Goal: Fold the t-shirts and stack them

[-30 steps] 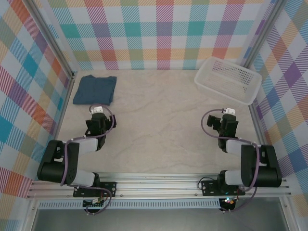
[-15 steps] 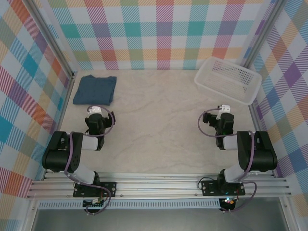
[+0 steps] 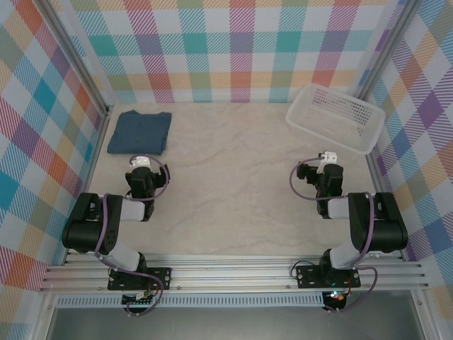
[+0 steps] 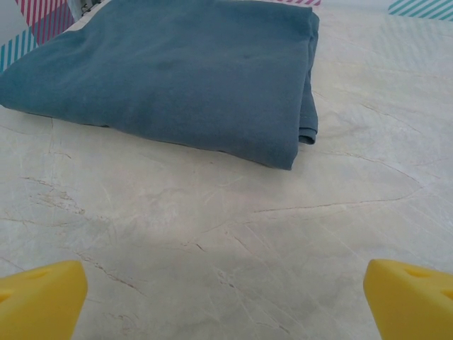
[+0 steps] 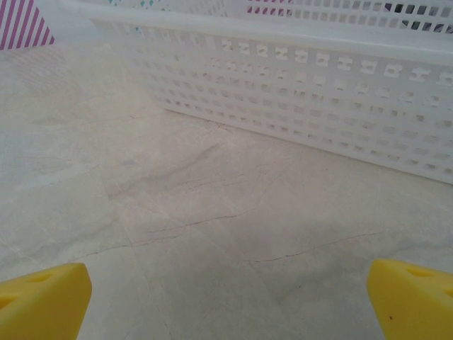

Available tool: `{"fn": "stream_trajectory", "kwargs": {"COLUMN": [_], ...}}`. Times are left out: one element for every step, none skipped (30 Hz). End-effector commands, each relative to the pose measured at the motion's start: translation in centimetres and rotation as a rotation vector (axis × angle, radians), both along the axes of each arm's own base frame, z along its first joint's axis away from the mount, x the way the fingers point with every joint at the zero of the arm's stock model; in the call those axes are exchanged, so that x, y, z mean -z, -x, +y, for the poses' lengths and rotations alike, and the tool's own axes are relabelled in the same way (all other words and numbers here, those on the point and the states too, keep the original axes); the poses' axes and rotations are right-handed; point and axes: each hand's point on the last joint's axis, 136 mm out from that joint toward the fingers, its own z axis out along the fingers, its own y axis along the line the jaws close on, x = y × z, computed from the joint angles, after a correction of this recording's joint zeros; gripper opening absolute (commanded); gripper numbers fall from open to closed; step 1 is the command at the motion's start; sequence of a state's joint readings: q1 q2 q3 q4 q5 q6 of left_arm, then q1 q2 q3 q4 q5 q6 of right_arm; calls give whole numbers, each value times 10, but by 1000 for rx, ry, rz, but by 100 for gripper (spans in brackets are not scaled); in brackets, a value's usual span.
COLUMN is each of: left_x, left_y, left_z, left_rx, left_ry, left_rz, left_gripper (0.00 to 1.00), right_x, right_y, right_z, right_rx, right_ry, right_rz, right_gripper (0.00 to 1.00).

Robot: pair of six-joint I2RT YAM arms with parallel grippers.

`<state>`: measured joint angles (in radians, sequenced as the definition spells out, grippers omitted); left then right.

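Slate-blue t-shirt (image 3: pixel 139 132) lies folded flat in the far-left corner of the table (image 3: pixel 233 177), long axis seemingly left to right, layered fold edges facing right. Near it, the left gripper (image 4: pixel 226 301) is spread wide. The right gripper (image 5: pixel 226 301), equally spread, faces the white mesh basket (image 5: pixel 318 92).

**Free room and obstacles.** Ahead of the left claw (image 4: pixel 225 303), whose yellow fingertips (image 4: pixel 39 301) stand wide apart, the bare pale marbled tabletop (image 4: pixel 212 227) gives free passage. Farther ahead, the folded slate-blue cotton t-shirt (image 4: pixel 177 71) lies flat across the path, with clear surface beyond its edge to the claw's right. Ahead of the right claw (image 5: pixel 226 303), spread just as wide, a stretch of open tabletop ends at the perforated wall of the white plastic mesh basket (image 5: pixel 318 92), which bars the way from centre to right. Ahead-left, bare surface passes the basket's corner. Between the claws the tabletop is unobstructed. Multicoloured checked panel walls (image 3: pixel 42 142) close off each claw's outer side.
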<state>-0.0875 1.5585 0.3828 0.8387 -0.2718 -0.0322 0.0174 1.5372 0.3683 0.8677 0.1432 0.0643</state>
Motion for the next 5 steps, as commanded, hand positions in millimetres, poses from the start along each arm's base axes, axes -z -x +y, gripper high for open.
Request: {"fn": "stream_trajectory", "kwargs": {"left_x": [-7, -7, -7, -6, -7], "left_y": [-4, -5, -5, -4, -4], "left_z": [-1, -1, -1, -1, -1], "left_rx": [1, -1, 0, -1, 0], "left_ry": [-15, -14, -14, -14, -15], "left_rz": [-21, -21, -22, -21, -21], "left_gripper": [100, 100, 100, 100, 100], "right_x": [-9, -9, -8, -9, -9], "right_y": [-8, -8, -8, -8, -7], "right_z": [9, 8, 8, 9, 8], "right_rx": [-49, -49, -50, -52, -51], "right_ry": [9, 5, 5, 6, 8], "right_rz": [-18, -17, -15, -18, -23], "right_gripper": [100, 100, 100, 100, 100]}}
